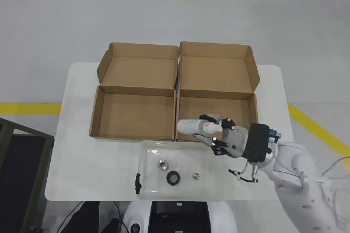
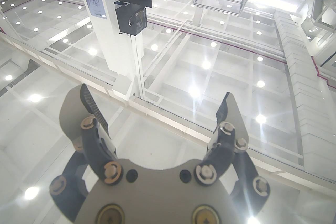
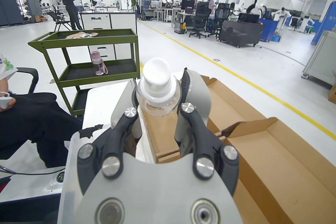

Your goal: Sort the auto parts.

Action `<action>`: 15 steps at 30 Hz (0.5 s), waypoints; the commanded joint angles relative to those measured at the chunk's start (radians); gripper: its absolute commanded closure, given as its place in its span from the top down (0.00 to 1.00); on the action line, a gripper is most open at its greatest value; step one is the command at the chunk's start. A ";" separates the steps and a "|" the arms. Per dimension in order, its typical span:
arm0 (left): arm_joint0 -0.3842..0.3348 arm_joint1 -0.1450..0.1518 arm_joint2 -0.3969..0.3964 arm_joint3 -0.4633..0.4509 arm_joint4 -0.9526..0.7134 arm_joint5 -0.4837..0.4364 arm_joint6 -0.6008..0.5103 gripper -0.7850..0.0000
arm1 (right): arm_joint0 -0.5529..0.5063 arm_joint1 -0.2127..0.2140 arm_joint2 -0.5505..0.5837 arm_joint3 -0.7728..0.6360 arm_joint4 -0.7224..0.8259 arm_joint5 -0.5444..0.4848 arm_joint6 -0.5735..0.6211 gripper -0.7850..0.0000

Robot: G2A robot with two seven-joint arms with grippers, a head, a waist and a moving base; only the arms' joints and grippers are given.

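The white tabletop (image 1: 76,163) carries two open brown cardboard boxes side by side, the left one (image 1: 132,113) and the right one (image 1: 221,108). A clear plastic bin (image 1: 213,187) sits just in front of them. The right pincer (image 1: 209,129) is closed on a white cylindrical part with a clear bulb (image 1: 189,126), held over the right box's front wall. The left pincer (image 2: 155,101) points at the ceiling, spread wide and holding nothing. In the bin lie a silver ring (image 1: 161,165), a black ring (image 1: 174,178) and a small silver disc (image 1: 195,175).

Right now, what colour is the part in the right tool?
The part is white and clear; right wrist view.
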 commanded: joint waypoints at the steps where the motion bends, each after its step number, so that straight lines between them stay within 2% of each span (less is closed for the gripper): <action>1: 0.000 0.000 0.000 0.000 0.000 0.000 0.000 1.00 | 0.005 -0.001 -0.012 0.035 -0.004 0.005 0.002 0.00; 8: 0.000 0.000 0.000 0.000 0.000 0.000 0.000 1.00 | 0.036 -0.004 -0.048 0.111 -0.075 0.052 0.047 0.00; 15: 0.000 0.000 0.000 0.000 0.000 0.000 0.000 1.00 | 0.106 -0.013 -0.107 0.204 -0.099 0.115 0.156 0.00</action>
